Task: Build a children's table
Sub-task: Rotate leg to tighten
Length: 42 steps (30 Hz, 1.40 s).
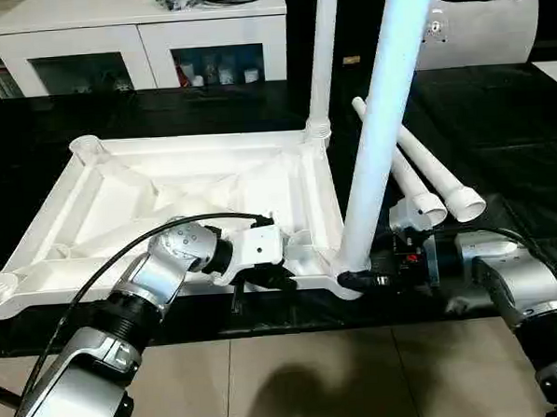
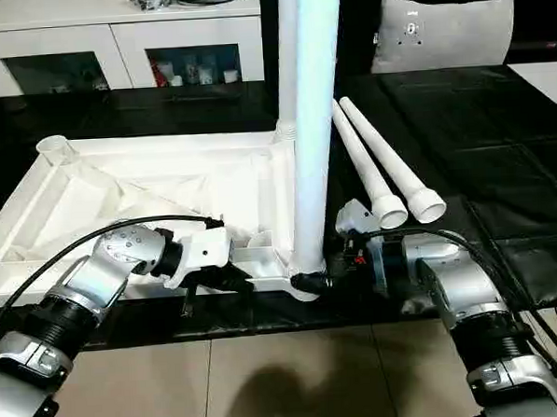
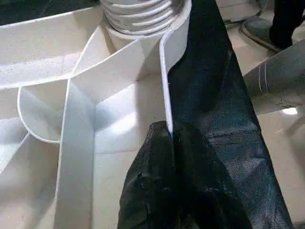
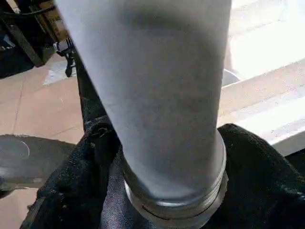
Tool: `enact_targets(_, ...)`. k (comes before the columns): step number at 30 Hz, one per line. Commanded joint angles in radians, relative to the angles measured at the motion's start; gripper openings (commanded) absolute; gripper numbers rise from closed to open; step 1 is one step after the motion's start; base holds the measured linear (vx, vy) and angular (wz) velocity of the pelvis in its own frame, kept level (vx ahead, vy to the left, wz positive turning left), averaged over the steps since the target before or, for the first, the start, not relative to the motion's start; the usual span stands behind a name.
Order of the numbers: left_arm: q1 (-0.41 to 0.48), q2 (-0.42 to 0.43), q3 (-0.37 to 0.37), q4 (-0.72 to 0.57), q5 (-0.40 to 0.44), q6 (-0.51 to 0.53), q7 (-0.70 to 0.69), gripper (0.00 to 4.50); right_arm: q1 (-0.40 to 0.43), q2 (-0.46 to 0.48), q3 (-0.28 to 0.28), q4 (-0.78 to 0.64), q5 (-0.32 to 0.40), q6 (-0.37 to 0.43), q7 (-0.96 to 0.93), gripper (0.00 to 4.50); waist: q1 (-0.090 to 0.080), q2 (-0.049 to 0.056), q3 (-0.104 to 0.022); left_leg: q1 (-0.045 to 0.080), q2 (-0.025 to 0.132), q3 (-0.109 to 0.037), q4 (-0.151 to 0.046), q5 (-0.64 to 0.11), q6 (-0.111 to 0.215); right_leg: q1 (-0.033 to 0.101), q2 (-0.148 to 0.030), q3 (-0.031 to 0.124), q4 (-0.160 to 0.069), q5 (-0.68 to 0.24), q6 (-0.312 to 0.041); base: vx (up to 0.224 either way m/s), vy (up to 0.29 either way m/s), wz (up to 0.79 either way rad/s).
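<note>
no writing reads anywhere. my left gripper (image 1: pixel 263 276) pinches the tabletop (image 1: pixel 119 193) rim on the black cloth (image 1: pixel 498 113); my right gripper (image 1: pixel 357 281) is spread round the near-right leg (image 1: pixel 386 119), white cabinet (image 1: pixel 139 38) far left.

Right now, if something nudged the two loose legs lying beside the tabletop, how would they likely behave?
The two loose legs are round tubes lying flat on the black cloth, so they would probably roll. Being tapered, they would likely curve. Hollow ends suggest they are light.

Silver ribbed forearms, black joint rings; black cable loops over left forearm (image 1: pixel 125 310); white wrist housings; black-fingered left claw (image 1: pixel 263 276), right claw (image 1: pixel 362 281).
</note>
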<state>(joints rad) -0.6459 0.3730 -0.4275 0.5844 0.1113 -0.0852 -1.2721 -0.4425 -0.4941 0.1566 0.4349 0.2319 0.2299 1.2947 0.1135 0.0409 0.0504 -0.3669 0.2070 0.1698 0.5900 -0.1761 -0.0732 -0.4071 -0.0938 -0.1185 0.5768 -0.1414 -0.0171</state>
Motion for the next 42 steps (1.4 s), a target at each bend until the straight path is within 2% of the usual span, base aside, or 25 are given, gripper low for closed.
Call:
enact_targets(1,0.005,-0.001,-0.042,-0.005,0.021,-0.009,-0.038,0.0,-0.005,-0.002,-0.005,-0.03,0.017,0.016,0.028,3.18,-0.003,-0.017,-0.073,0.007,0.026,0.002,-0.064,-0.213,0.07,0.057,-0.056,0.049,-0.066,-0.342,-0.174,0.0,0.0,0.0)
enact_targets(6,0.023,-0.005,-0.038,-0.018,0.005,0.018,-0.039,0.0,0.015,0.019,-0.01,-0.059,0.057,0.057,0.027,2.79,-0.002,-0.014,-0.073,0.009,0.026,0.001,-0.065,-0.224,0.064,0.057,-0.056,0.049,-0.068,-0.357,-0.169,0.0,0.0,0.0)
enact_targets(7,0.034,-0.023,-0.019,-0.045,-0.012,0.085,-0.013,0.0,0.024,0.043,-0.013,-0.074,0.062,0.102,-0.022,2.75,-0.002,-0.013,-0.073,0.008,0.026,0.001,-0.065,-0.225,0.064,0.058,-0.056,0.048,-0.068,-0.36,-0.168,0.0,0.0,0.0)
enact_targets(9,0.035,-0.023,-0.019,-0.046,-0.012,0.086,-0.013,0.0,0.024,0.043,-0.013,-0.074,0.062,0.103,-0.023,2.72,-0.005,-0.014,-0.071,0.006,0.026,0.0,-0.067,-0.225,0.059,0.059,-0.055,0.048,-0.068,-0.363,-0.168,0.0,0.0,0.0)
enact_targets(10,0.04,-0.042,-0.002,-0.065,-0.02,0.146,0.025,0.0,0.023,0.073,-0.017,-0.066,0.043,0.116,-0.098,2.68,-0.006,-0.011,-0.071,0.008,0.025,0.0,-0.067,-0.231,0.057,0.058,-0.055,0.047,-0.07,-0.377,-0.165,0.0,0.0,0.0)
enact_targets(12,0.045,-0.07,0.021,-0.084,-0.026,0.214,0.083,0.0,0.009,0.119,-0.033,-0.033,0.012,0.117,-0.215,2.67,-0.017,-0.012,-0.063,0.013,0.022,0.0,-0.07,-0.273,0.035,0.051,-0.055,0.044,-0.081,-0.463,-0.143,0.0,0.0,0.0)
enact_targets(13,0.047,-0.084,0.032,-0.093,-0.029,0.244,0.111,0.0,0.001,0.142,-0.042,-0.014,-0.003,0.114,-0.272,2.66,-0.023,-0.013,-0.061,0.015,0.016,-0.003,-0.068,-0.296,0.026,0.053,-0.058,0.039,-0.09,-0.525,-0.119,0.0,0.0,0.0)
enact_targets(14,0.048,-0.111,0.051,-0.106,-0.035,0.295,0.163,0.0,-0.018,0.179,-0.063,0.018,-0.013,0.124,-0.359,2.66,-0.029,-0.013,-0.06,0.014,0.014,-0.004,-0.069,-0.304,0.021,0.053,-0.057,0.037,-0.091,-0.541,-0.11,0.0,0.0,0.0)
enact_targets(15,0.046,-0.153,0.077,-0.12,-0.042,0.36,0.236,0.0,-0.045,0.226,-0.092,0.063,-0.021,0.138,-0.467,2.65,-0.046,-0.014,-0.055,0.013,0.013,-0.008,-0.071,-0.325,0.009,0.052,-0.057,0.031,-0.095,-0.582,-0.096,0.0,0.0,0.0)
enact_targets(16,0.043,-0.191,0.097,-0.13,-0.045,0.415,0.299,0.0,-0.069,0.264,-0.114,0.1,-0.024,0.152,-0.551,2.64,-0.059,-0.011,-0.056,0.02,0.008,-0.011,-0.066,-0.356,0.001,0.048,-0.055,0.021,-0.105,-0.624,-0.074,0.0,0.0,0.0)
enact_targets(17,0.041,-0.205,0.105,-0.133,-0.045,0.434,0.323,0.0,-0.077,0.277,-0.12,0.113,-0.025,0.156,-0.58,2.64,-0.073,-0.014,-0.055,0.02,0.005,-0.012,-0.063,-0.37,0.002,0.049,-0.053,0.015,-0.113,-0.64,-0.059,0.0,0.0,0.0)
enact_targets(18,0.04,-0.221,0.111,-0.139,-0.041,0.453,0.348,0.0,-0.084,0.289,-0.124,0.124,-0.031,0.157,-0.613,2.64,-0.078,-0.018,-0.056,0.019,0.003,-0.011,-0.061,-0.372,0.009,0.048,-0.052,0.013,-0.117,-0.644,-0.054,0.0,0.0,0.0)
enact_targets(19,0.038,-0.243,0.118,-0.144,-0.035,0.472,0.382,0.0,-0.099,0.308,-0.135,0.15,-0.037,0.16,-0.671,2.64,-0.087,-0.014,-0.056,0.021,0.002,-0.011,-0.06,-0.374,0.019,0.046,-0.052,0.011,-0.121,-0.643,-0.052,0.0,0.0,0.0)
enact_targets(21,0.037,-0.281,0.13,-0.154,-0.031,0.501,0.432,0.0,-0.121,0.336,-0.147,0.191,-0.045,0.156,-0.739,2.64,-0.095,-0.013,-0.059,0.016,0.003,-0.013,-0.061,-0.372,0.029,0.051,-0.052,0.008,-0.122,-0.623,-0.05,0.0,0.0,0.0)
enact_targets(22,0.035,-0.315,0.136,-0.155,-0.031,0.504,0.471,0.0,-0.136,0.356,-0.148,0.224,-0.059,0.122,-0.772,3.2,-0.099,-0.017,-0.059,0.016,0.002,-0.011,-0.06,-0.371,0.039,0.047,-0.05,0.008,-0.126,-0.612,-0.052,0.0,0.0,0.0)
enact_targets(27,0.037,-0.323,0.135,-0.165,-0.014,0.506,0.501,0.0,-0.139,0.377,-0.153,0.234,-0.07,0.088,-0.762,3.54,-0.099,-0.015,-0.062,0.017,0.004,-0.009,-0.061,-0.361,0.055,0.043,-0.05,0.013,-0.123,-0.586,-0.065,0.0,0.0,0.0)
enact_targets(29,0.038,-0.304,0.136,-0.167,-0.005,0.504,0.507,0.0,-0.132,0.377,-0.155,0.224,-0.067,0.078,-0.754,3.75,-0.092,-0.014,-0.066,0.005,0.013,-0.01,-0.068,-0.32,0.063,0.051,-0.052,0.026,-0.103,-0.479,-0.109,0.0,0.0,0.0)
enact_targets(31,0.039,-0.28,0.132,-0.161,0.003,0.487,0.505,0.0,-0.121,0.371,-0.149,0.211,-0.059,0.057,-0.73,3.87,-0.085,-0.013,-0.068,0.009,0.016,-0.007,-0.068,-0.309,0.065,0.049,-0.054,0.031,-0.097,-0.438,-0.129,0.0,0.0,0.0)
enact_targets(32,0.037,-0.274,0.131,-0.157,0.005,0.482,0.504,0.0,-0.118,0.368,-0.149,0.208,-0.057,0.051,-0.723,4.0,-0.085,-0.019,-0.068,0.005,0.015,-0.006,-0.068,-0.301,0.068,0.051,-0.053,0.032,-0.096,-0.428,-0.132,0.0,0.0,0.0)
enact_targets(34,0.029,-0.254,0.128,-0.138,0.007,0.46,0.495,0.0,-0.107,0.357,-0.151,0.199,-0.054,0.029,-0.699,4.2,-0.077,-0.016,-0.07,0.005,0.016,-0.004,-0.068,-0.267,0.072,0.054,-0.056,0.037,-0.089,-0.397,-0.144,0.0,0.0,0.0)
enact_targets(36,0.019,-0.226,0.126,-0.111,0.013,0.428,0.473,0.0,-0.083,0.334,-0.147,0.163,-0.048,0.019,-0.648,4.33,-0.071,-0.019,-0.07,0.006,0.016,-0.001,-0.068,-0.25,0.079,0.055,-0.054,0.04,-0.087,-0.374,-0.145,0.0,0.0,0.0)
enact_targets(37,0.019,-0.226,0.126,-0.111,0.013,0.428,0.473,0.0,-0.083,0.334,-0.147,0.163,-0.048,0.019,-0.648,4.42,-0.069,-0.017,-0.072,0.005,0.018,-0.002,-0.067,-0.23,0.08,0.057,-0.055,0.042,-0.08,-0.345,-0.159,0.0,0.0,0.0)
enact_targets(38,0.005,-0.197,0.127,-0.081,0.015,0.392,0.442,0.0,-0.056,0.292,-0.14,0.126,-0.039,0.008,-0.578,4.42,-0.065,-0.013,-0.072,0.004,0.016,-0.003,-0.067,-0.221,0.08,0.059,-0.053,0.041,-0.079,-0.336,-0.159,0.0,0.0,0.0)
enact_targets(39,0.0,-0.185,0.125,-0.069,0.017,0.377,0.43,0.0,-0.046,0.274,-0.136,0.115,-0.037,0.002,-0.551,4.42,-0.066,-0.015,-0.071,0.004,0.015,0.0,-0.067,-0.219,0.085,0.058,-0.051,0.042,-0.081,-0.329,-0.158,0.0,0.0,0.0)
enact_targets(42,-0.011,-0.14,0.106,-0.039,0.02,0.322,0.372,0.0,-0.014,0.208,-0.129,0.073,-0.024,-0.013,-0.444,4.42,-0.052,-0.011,-0.075,0.004,0.017,0.0,-0.064,-0.201,0.096,0.062,-0.053,0.044,-0.072,-0.27,-0.18,0.0,0.0,0.0)
